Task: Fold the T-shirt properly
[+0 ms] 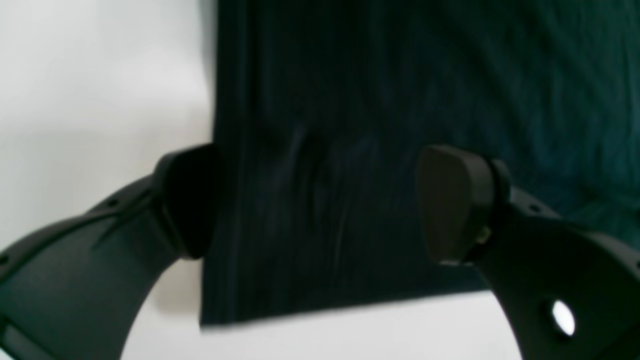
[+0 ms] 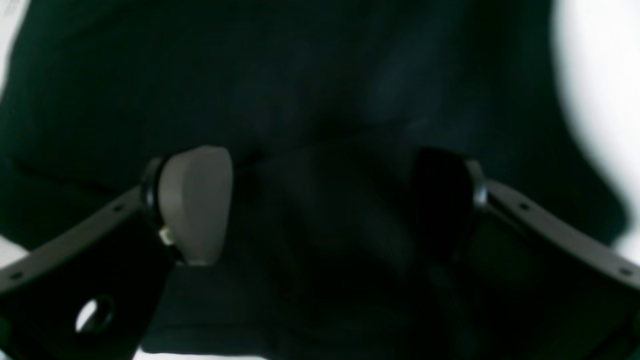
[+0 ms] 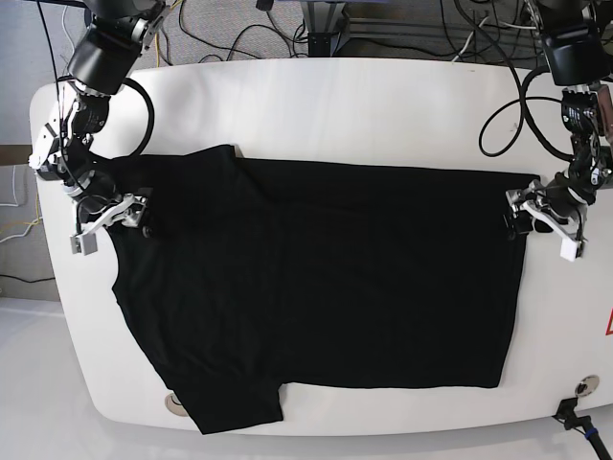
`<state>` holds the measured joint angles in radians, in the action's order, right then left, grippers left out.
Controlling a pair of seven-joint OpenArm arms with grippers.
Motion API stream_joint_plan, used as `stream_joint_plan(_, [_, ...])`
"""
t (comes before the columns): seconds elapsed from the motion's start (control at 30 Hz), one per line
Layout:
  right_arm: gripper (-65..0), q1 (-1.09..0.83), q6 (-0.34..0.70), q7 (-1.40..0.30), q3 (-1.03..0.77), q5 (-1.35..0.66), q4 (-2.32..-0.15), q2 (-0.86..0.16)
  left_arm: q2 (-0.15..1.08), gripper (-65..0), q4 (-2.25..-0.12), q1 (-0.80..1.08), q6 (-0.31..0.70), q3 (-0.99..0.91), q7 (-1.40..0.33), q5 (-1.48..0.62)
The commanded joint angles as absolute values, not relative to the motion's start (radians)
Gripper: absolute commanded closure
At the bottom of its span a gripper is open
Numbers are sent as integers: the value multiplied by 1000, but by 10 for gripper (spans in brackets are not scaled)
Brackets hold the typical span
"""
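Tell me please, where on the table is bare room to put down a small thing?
A wide bare strip of the table runs between the T-shirt and the far edge. A narrow strip lies along the near edge. The ends are crowded: the left gripper stands open at the hem corner, and the right gripper stands open over the sleeve end.

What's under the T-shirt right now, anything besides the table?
Only the white table shows around the black T-shirt, which lies spread flat. Whatever is beneath the fabric is covered. No lump suggests anything hidden. Both open grippers sit at its edges.
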<state>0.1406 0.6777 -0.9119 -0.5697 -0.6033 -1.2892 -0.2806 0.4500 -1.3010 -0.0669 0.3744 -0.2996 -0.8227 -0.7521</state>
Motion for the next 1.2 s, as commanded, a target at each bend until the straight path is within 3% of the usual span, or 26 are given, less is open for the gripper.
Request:
stream_joint_plan(0.0, [-554,142,690,-883,-570,-638,-1394,-300,490,-571,-1348,-87,378,-308,-802,-756])
stream_joint_plan(0.33, [-556,-70,690,-885,-575,-636,-1610,-337,504,-571,-1632,13,378,-309,-802,-739])
stream_joint_plan(0.7, [-556,-188,691,-883,-575,-630,-1713,-294,501,-571,-1650,101,380,-309,-797,-725])
stream_joint_plan(1.0, [-556,-127,697,-802,-576,-254,-1684,-292,430,-571,-1689,102,555,-312,-766,-473])
stream_joint_plan(1.17, [-556,-107,697,-768,-602,-213,-1575,-298,418,-571,-1689,119,570,-312,-750,-418])
